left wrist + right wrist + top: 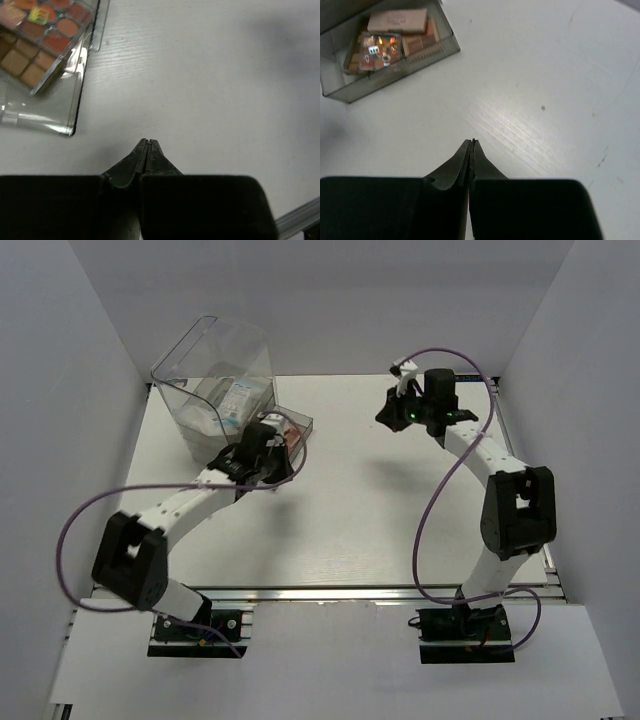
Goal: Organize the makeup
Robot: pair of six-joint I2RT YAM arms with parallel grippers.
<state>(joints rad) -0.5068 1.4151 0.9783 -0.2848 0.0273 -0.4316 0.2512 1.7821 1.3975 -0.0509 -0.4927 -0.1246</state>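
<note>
Several flat square eyeshadow palettes (380, 50) lie in a clear pulled-out drawer (420, 60), with a pink flat case (397, 21) on top. The palettes also show in the left wrist view (42, 30) and beside the left arm in the top view (292, 435). Clear packets with white contents (232, 400) sit inside the large clear box (215, 350). No tan bottles show. My left gripper (147, 141) is shut and empty over bare table, just right of the drawer's corner (70, 112). My right gripper (472, 142) is shut and empty, well right of the drawer.
The white table (380, 520) is walled in by white panels at the back and sides. A metal rail (330, 592) runs along the near edge. Purple cables (440, 490) loop from both arms.
</note>
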